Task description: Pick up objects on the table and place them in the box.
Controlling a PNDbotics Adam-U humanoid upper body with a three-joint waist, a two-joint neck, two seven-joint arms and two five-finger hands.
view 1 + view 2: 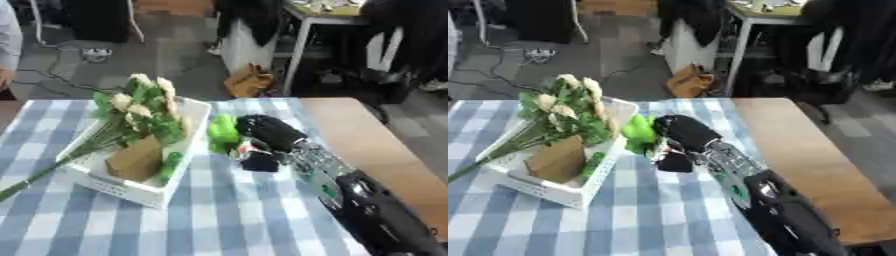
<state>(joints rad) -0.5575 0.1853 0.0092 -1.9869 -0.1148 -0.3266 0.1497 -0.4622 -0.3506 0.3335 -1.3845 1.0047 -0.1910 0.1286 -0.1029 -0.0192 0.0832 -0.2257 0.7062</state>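
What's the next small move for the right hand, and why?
Probably carry the green object left over the white box's rim and release. The right hand has its fingers curled on it just beside the box, which already holds the flowers and a brown piece.

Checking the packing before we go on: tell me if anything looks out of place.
The bunch of flowers lies slanted across the white box, its stems jutting over the near-left rim onto the checked cloth. The right hand holds a bright green object beside the box, not inside.
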